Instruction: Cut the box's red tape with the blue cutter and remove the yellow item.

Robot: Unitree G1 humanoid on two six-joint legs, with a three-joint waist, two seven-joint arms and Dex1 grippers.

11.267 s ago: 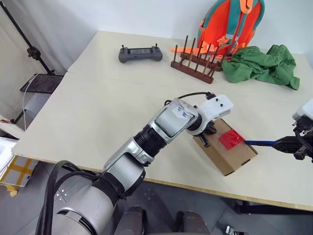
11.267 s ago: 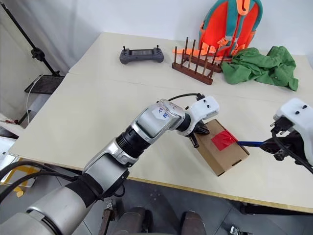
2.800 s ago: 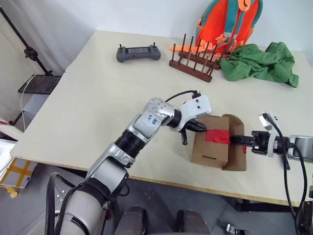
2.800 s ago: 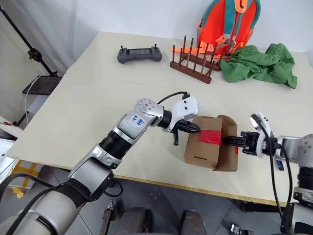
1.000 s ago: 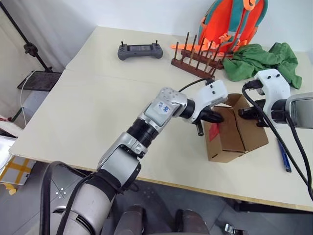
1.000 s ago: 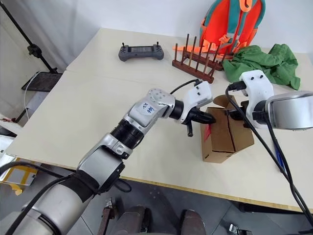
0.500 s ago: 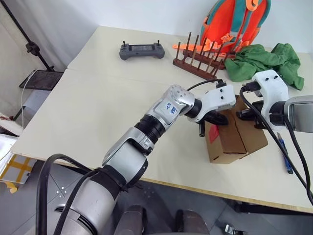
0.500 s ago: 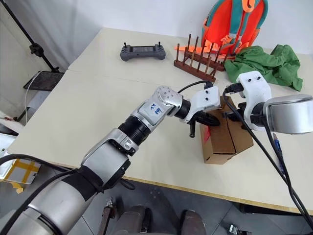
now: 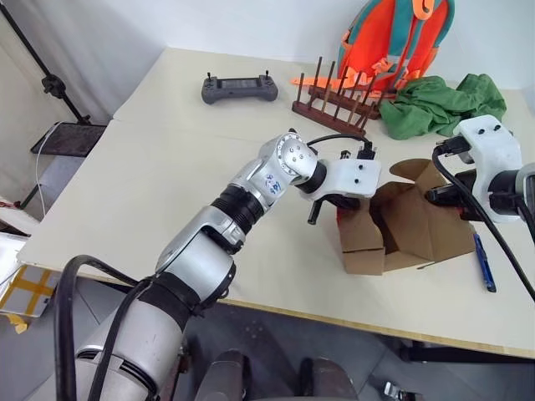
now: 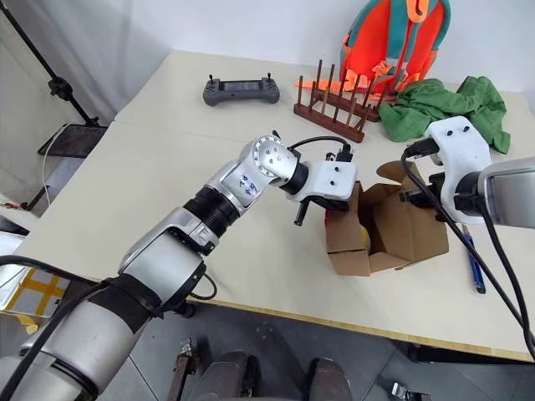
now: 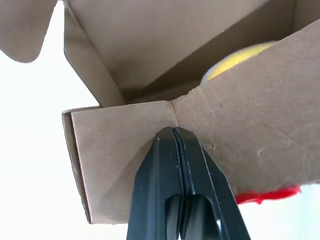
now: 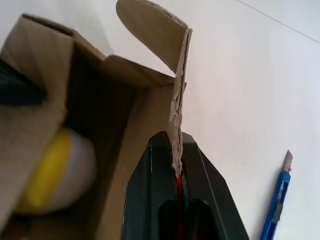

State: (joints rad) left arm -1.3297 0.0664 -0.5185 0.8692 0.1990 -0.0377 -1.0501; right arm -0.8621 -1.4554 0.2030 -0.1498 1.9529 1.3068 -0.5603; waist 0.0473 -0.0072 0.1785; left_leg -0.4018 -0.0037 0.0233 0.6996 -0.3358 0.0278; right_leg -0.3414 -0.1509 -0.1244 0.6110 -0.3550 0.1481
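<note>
You have the box [image 10: 384, 230] open near the table's [image 9: 150, 184] front edge, its long axis running front to back. Your left hand [image 11: 175, 131] is pressed together against the box's left flap; your right hand [image 12: 175, 170] pinches its right flap. The yellow item [image 12: 52, 172] lies inside the box. The blue cutter [image 9: 484, 263] lies right of the box, tip pointing away from you.

Matt brown cardboard box [image 10: 393, 230] with rough torn flap edges sits on a smooth, pale matt table [image 9: 167, 184]. Glossy black plastic fingers [image 12: 150, 200] pinch a flap. A crumpled green cloth [image 9: 443, 104] lies beside a dark wooden rack [image 9: 334, 104].
</note>
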